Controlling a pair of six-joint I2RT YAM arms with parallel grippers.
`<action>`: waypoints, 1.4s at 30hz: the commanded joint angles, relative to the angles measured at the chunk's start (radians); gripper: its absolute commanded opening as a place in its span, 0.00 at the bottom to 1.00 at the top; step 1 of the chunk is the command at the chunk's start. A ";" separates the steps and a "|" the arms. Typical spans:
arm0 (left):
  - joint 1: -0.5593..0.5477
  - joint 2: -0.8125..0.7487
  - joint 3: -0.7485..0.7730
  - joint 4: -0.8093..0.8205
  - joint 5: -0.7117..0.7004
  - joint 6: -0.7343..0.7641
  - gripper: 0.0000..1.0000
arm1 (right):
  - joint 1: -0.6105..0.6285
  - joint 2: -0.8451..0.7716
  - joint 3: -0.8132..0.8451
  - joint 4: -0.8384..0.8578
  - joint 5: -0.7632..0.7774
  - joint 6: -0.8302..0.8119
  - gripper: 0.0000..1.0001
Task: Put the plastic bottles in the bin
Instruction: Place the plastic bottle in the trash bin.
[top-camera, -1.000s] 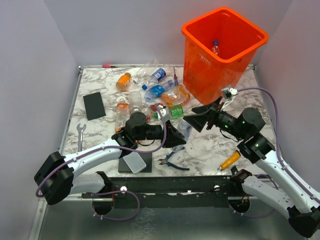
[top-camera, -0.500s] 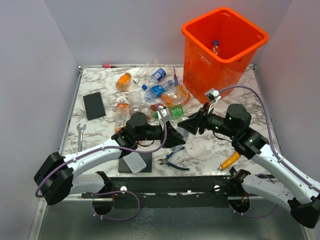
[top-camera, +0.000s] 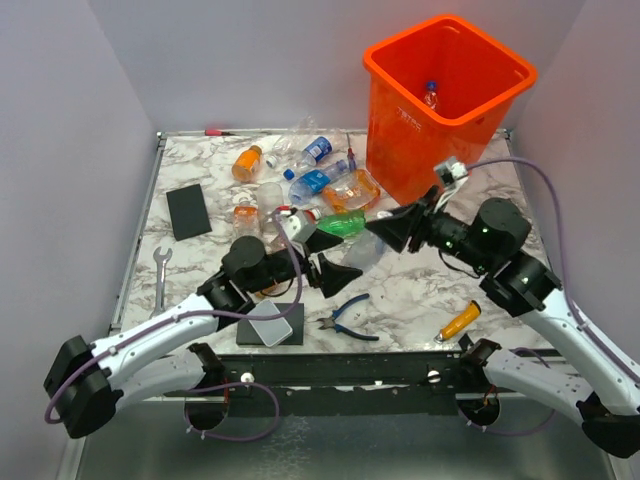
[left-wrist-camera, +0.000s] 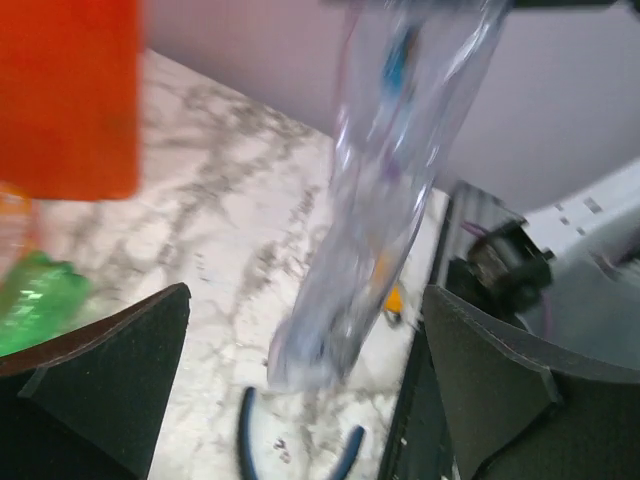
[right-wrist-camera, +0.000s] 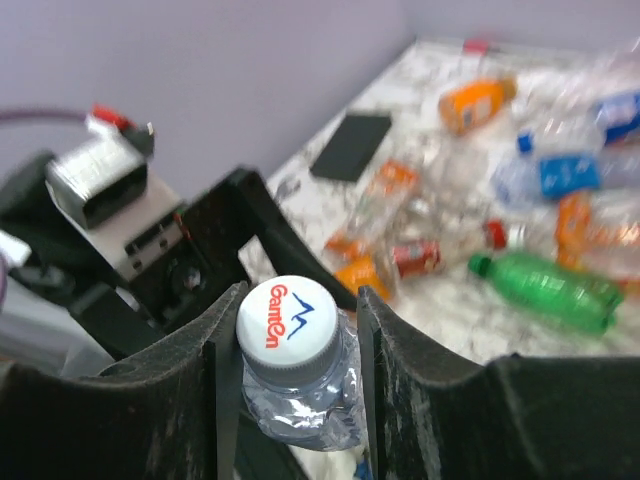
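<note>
My right gripper (top-camera: 388, 231) is shut on the neck of a clear crushed bottle (top-camera: 364, 250), which hangs above the table in front of the orange bin (top-camera: 400, 165). The right wrist view shows its white cap (right-wrist-camera: 288, 318) between the pads of the right gripper (right-wrist-camera: 290, 325). My left gripper (top-camera: 330, 258) stands open just left of that bottle (left-wrist-camera: 385, 190), which shows apart from the wide-open fingers (left-wrist-camera: 110, 385). More plastic bottles lie at the table's middle and back: a green one (top-camera: 340, 224), an orange one (top-camera: 246, 162) and blue-labelled ones (top-camera: 311, 182). One bottle (top-camera: 431, 95) lies inside the bin.
Blue-handled pliers (top-camera: 350, 318) lie under the held bottle, an orange-handled screwdriver (top-camera: 458, 322) at the front right. A black block (top-camera: 188, 211) and a wrench (top-camera: 161, 270) are on the left, a pale pad (top-camera: 268, 326) by the front edge.
The left gripper has opened, let go of the clear bottle and drawn back to the left. The right gripper came in, shut on the bottle's neck and has carried it up and right.
</note>
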 joint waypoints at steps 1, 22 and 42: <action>0.004 -0.153 -0.079 0.043 -0.373 0.087 0.99 | 0.006 0.008 0.239 -0.052 0.241 -0.118 0.00; -0.006 -0.318 -0.160 0.058 -0.759 0.183 0.99 | -0.368 0.782 1.108 0.142 1.021 -0.444 0.00; -0.017 -0.287 -0.153 0.055 -0.737 0.185 0.99 | -0.523 0.989 1.186 -0.155 0.935 -0.199 0.85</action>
